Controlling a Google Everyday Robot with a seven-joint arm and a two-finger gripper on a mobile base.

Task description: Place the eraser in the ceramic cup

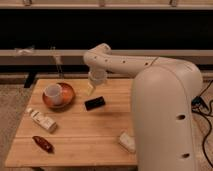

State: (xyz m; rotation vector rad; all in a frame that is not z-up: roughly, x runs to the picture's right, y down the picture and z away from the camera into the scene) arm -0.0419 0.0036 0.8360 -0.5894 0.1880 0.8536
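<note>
The eraser (95, 103), a small flat black block, lies near the middle of the wooden table (80, 132). The white ceramic cup (53, 92) stands upright inside a reddish-brown bowl (67, 98) at the table's left. My gripper (91, 90) hangs from the white arm just above and behind the eraser, pointing down, open, with nothing between its fingers. It does not touch the eraser. The cup is about a hand's width to the gripper's left.
A pale boxy object (41, 120) lies on the left of the table, and a dark red elongated object (43, 144) sits near the front left corner. A whitish block (127, 142) rests at the front right, beside my large white body (167, 120). Dark shelving runs behind the table.
</note>
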